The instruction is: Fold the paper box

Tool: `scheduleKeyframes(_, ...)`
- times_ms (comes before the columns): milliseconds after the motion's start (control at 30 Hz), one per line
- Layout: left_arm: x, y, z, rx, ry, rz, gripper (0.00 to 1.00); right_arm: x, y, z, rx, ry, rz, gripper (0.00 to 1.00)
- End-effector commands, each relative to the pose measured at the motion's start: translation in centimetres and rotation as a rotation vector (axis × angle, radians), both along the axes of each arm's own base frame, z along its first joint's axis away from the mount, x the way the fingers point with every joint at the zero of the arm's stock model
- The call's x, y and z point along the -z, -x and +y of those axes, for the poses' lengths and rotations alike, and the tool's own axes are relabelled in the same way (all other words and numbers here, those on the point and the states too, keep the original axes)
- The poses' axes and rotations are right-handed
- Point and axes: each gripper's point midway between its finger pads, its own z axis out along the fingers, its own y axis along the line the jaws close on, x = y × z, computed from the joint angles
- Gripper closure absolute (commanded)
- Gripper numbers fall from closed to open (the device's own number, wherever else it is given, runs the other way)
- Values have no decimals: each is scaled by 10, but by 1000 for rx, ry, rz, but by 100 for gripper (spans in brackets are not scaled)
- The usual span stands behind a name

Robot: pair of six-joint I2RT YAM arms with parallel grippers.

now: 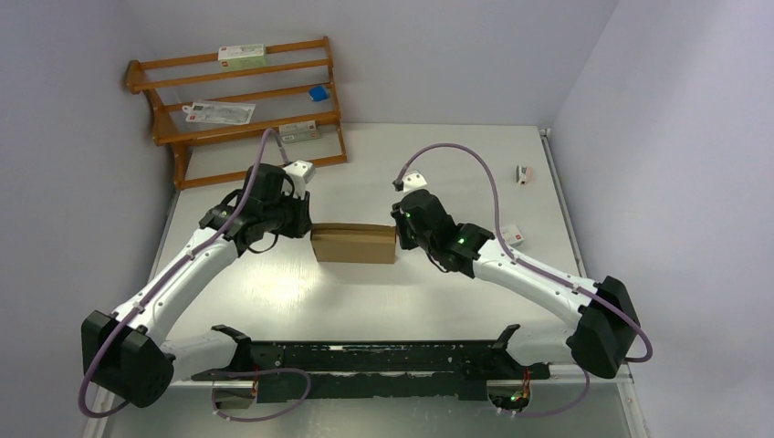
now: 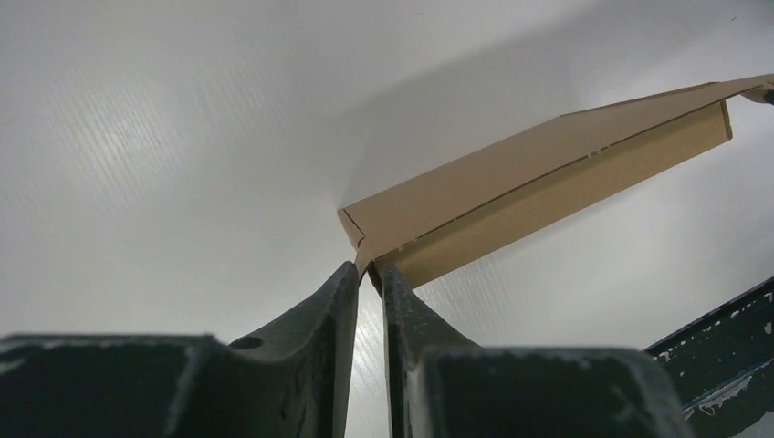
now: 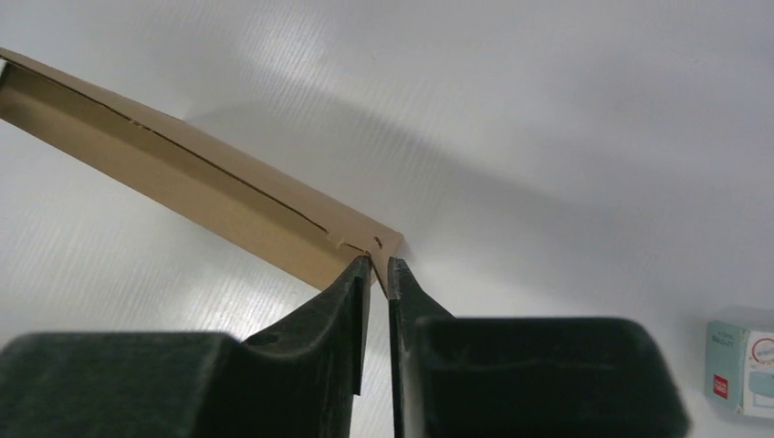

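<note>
The paper box (image 1: pixel 354 244) is a partly folded brown cardboard box held between my grippers over mid-table, its long side running left to right. My left gripper (image 1: pixel 306 228) meets its left end and my right gripper (image 1: pixel 399 233) meets its right end. In the left wrist view the black fingertips (image 2: pixel 351 278) pinch a thin flap at the corner of the paper box (image 2: pixel 538 178), and the left gripper (image 2: pixel 370 271) is shut on it. In the right wrist view the right gripper (image 3: pixel 381 266) is likewise shut on the near corner of the paper box (image 3: pixel 228 201), which slants away to the upper left.
A wooden rack (image 1: pixel 237 100) with white cartons stands at the back left. Two small white cartons (image 1: pixel 513 234) (image 1: pixel 524 172) lie on the right side; one carton (image 3: pixel 744 360) shows in the right wrist view. A black rail (image 1: pixel 374 356) runs along the near edge.
</note>
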Motion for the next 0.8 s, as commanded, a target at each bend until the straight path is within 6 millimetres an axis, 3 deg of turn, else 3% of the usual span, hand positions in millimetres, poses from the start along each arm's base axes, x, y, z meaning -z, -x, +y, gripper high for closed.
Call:
scheduleKeyframes(0, -14, -2, -8, 39, 26, -18, 81, -14, -6, 8, -18, -24, -18, 87)
scheduleKeyframes(200, -16, 0, -14, 37, 70, -10, 92, -14, -3, 14, -16, -53, 20, 100)
scheduleKeyframes(767, -10, 6, -23, -49, 194, 42, 95, -17, -7, 6, 191, -151, 76, 100)
